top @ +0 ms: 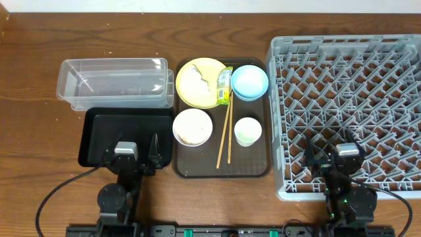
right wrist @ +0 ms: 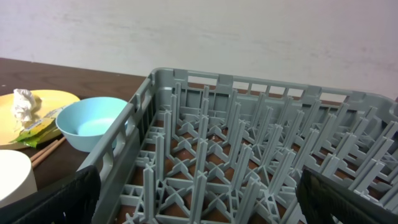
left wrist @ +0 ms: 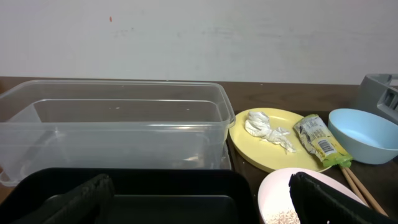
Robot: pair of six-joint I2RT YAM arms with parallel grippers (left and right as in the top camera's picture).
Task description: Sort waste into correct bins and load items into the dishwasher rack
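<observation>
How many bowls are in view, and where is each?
2. The light blue bowl is at the far right corner of the brown tray; the white bowl is at its near left, beside the chopsticks. None seems hidden.

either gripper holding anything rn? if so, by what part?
Nothing held. Left gripper is open over the black tray; right gripper is open over the rack.

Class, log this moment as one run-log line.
left gripper open above shallow black rectangular tray; right gripper open above large grey plastic dishwasher rack; nothing held
</observation>
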